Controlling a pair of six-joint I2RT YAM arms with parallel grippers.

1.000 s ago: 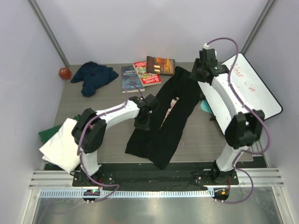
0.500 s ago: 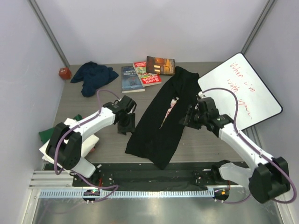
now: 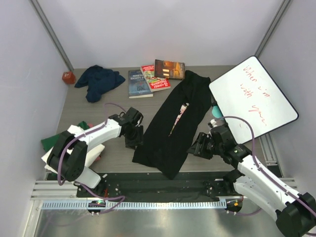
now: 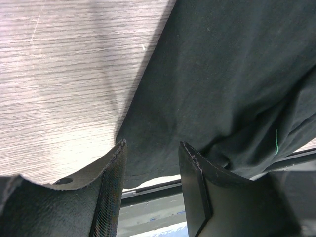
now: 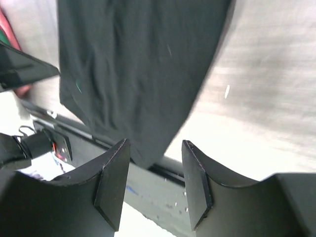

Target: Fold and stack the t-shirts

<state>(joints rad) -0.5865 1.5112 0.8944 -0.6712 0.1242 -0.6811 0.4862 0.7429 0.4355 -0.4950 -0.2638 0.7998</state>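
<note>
The large black t-shirt [image 3: 180, 123] lies folded into a long strip that runs from the books down to the table's near edge, with a bit of rose print showing at its middle. My left gripper [image 3: 134, 139] hovers at the strip's lower left edge, open, with nothing between its fingers; the black cloth [image 4: 222, 84] covers the right part of its wrist view beyond the left gripper [image 4: 150, 165]. My right gripper [image 3: 198, 147] stands at the lower right edge, also open and empty, seen over the shirt's corner [image 5: 133, 64] as the right gripper [image 5: 155, 165]. A navy t-shirt [image 3: 98, 81] lies crumpled at the far left. White [image 3: 66, 155] and green [image 3: 48, 143] folded shirts sit at the left edge.
Three books [image 3: 154, 76] lie at the back centre. A whiteboard [image 3: 252, 94] with red writing leans at the right, a teal object [image 3: 216, 111] beside it. A small red object [image 3: 68, 77] sits in the far left corner. The black base rail [image 3: 163, 185] runs along the near edge.
Both grippers opened. The right arm swung from the shirt's far end down to its near right edge. The left gripper left the shirt's left side and moved towards its lower left edge.
</note>
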